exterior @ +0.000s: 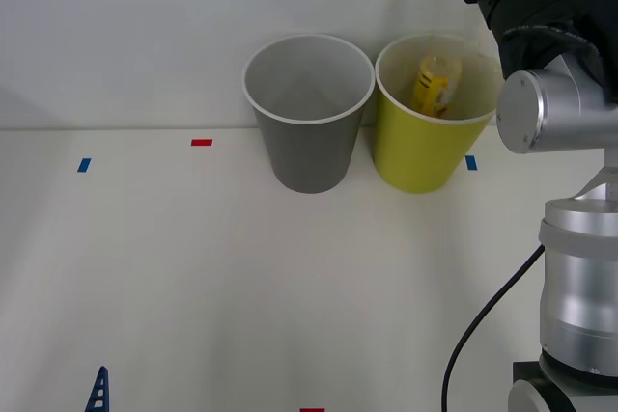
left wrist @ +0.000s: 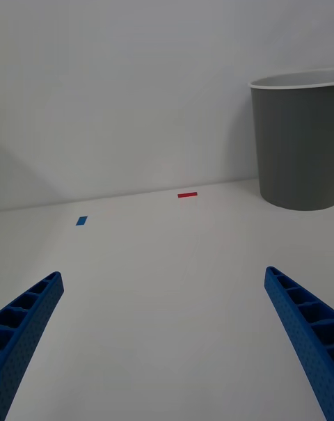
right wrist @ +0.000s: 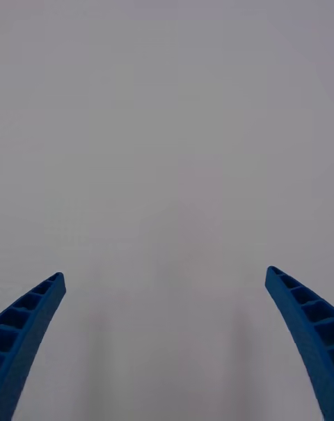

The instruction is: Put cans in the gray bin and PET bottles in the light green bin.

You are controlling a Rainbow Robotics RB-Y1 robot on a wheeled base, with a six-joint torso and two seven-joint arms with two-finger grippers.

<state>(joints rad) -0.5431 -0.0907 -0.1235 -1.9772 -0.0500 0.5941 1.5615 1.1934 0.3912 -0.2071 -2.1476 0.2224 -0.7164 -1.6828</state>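
Note:
The gray bin [exterior: 309, 113] and the light green bin [exterior: 432, 123] stand side by side at the back of the white table. A PET bottle [exterior: 436, 84] with a yellow label lies tilted inside the light green bin. Cans are out of view. My right arm [exterior: 541, 7] is raised at the upper right, beside and above the light green bin. Its gripper [right wrist: 167, 337] is open and faces a blank pale surface. Well above the table's near left, my left gripper [left wrist: 167, 337] is open and holds nothing; one blue fingertip [exterior: 99, 388] shows there. The gray bin [left wrist: 296, 143] stands farther off from it.
Small tape marks lie on the table: a red mark [exterior: 201, 142] and a blue mark [exterior: 84, 165] at the back left, another blue mark [exterior: 470, 162] by the light green bin. A white wall rises right behind the bins. A black cable [exterior: 483, 320] hangs by my right arm.

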